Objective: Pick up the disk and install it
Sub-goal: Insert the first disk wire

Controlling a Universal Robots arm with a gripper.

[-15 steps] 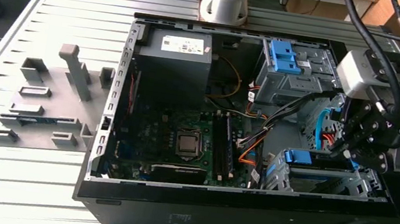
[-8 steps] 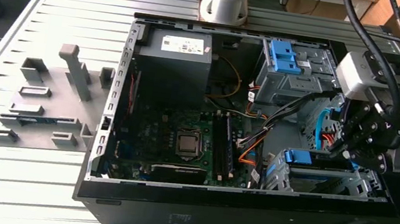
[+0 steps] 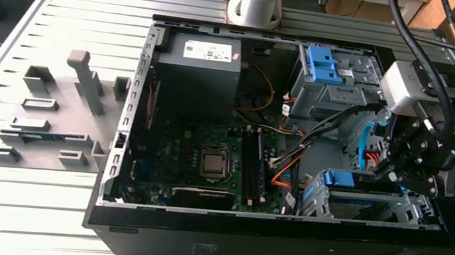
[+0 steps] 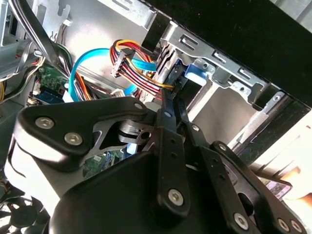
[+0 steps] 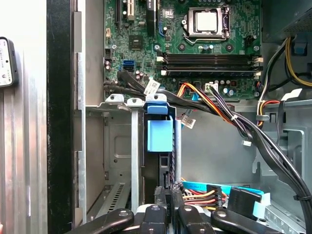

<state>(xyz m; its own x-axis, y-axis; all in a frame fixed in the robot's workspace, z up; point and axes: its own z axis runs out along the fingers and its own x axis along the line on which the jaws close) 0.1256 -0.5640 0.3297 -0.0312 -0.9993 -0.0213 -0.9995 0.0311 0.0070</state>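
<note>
My gripper (image 5: 168, 207), pressed together, sits at the disk (image 5: 160, 136) in its cage (image 5: 114, 146); I judge nearby cables (image 5: 214, 109) could snag it

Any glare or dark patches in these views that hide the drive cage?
Exterior view: bright light washes out the slatted table, and the case front is in shadow; the cage stays readable. Second wrist view: the gripper body looms dark and close, with glare on the cage metal. First wrist view: evenly lit, the blue tab clear.

Open computer case (image 3: 195, 230); motherboard (image 3: 196, 156); power-supply box (image 3: 198, 70); grey fixture (image 3: 54, 123).
</note>
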